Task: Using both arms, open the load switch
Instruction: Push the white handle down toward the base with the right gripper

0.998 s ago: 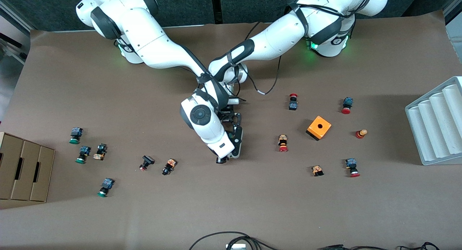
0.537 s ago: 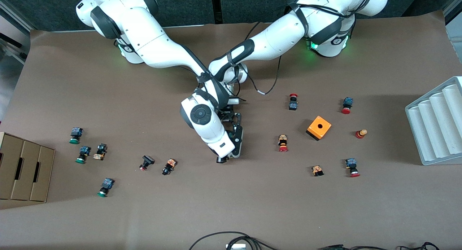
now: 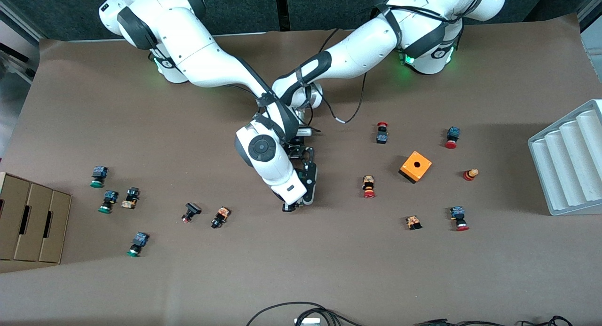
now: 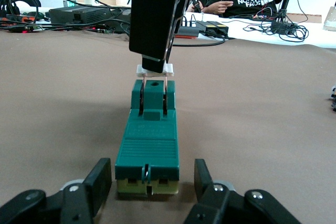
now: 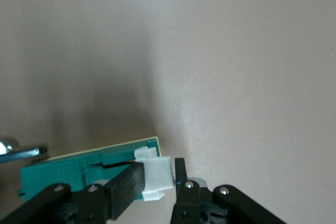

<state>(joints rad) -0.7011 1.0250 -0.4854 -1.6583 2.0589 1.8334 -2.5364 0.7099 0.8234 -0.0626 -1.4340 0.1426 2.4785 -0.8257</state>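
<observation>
The load switch is a narrow green block lying flat at the table's middle, with a white sliding piece at one end. My left gripper is shut on the green body at the other end, one finger on each side. My right gripper comes down from above and is shut on the white sliding piece, beside the green body. In the front view my right gripper touches down at the centre. The right wrist covers most of my left gripper and hides the switch.
Small red- and green-capped push buttons lie scattered toward both ends of the table. An orange cube sits toward the left arm's end, with a white ridged tray at that table edge. A cardboard box stands at the right arm's end.
</observation>
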